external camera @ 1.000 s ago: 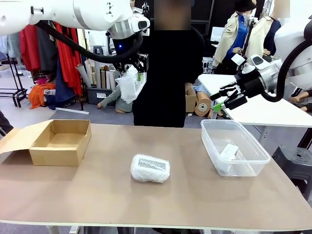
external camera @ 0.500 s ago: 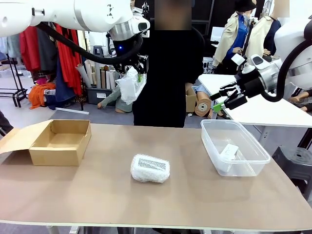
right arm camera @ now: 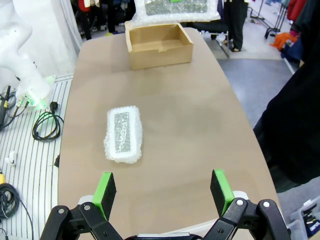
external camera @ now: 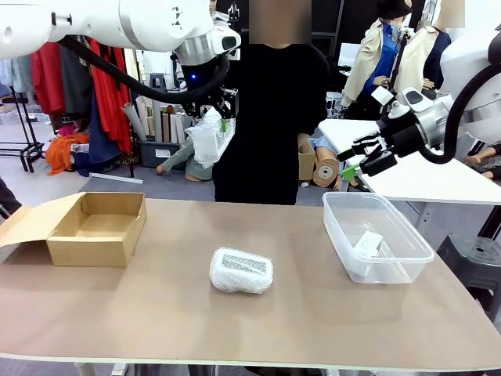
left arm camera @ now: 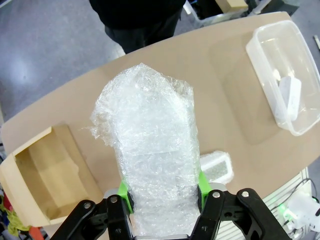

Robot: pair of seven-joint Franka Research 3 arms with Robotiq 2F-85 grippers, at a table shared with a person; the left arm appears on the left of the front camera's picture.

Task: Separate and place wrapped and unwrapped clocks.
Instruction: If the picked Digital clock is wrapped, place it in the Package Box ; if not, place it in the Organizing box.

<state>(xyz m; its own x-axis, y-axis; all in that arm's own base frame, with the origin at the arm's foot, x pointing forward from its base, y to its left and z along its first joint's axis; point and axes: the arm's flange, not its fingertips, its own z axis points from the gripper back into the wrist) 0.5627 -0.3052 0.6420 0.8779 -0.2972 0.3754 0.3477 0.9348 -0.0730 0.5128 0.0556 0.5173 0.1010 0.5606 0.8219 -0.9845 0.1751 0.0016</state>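
The worktop (external camera: 156,313) is plain light brown. The lying wrapped clock (external camera: 241,270) at the middle is whitish bubble wrap with a speckled grey face showing through. The raised wrapped clock (left arm camera: 155,150) is cloudy white, crinkled wrap, and the right wrist view shows a speckled grey face on it too. The cardboard box (external camera: 98,227) at the left is tan. The tub (external camera: 337,231) at the right is clear and colourless, and the bare clock (external camera: 368,244) in it is white. The left tool (left arm camera: 162,192) and right tool (right arm camera: 162,192) are black with bright green pads (right arm camera: 105,192).
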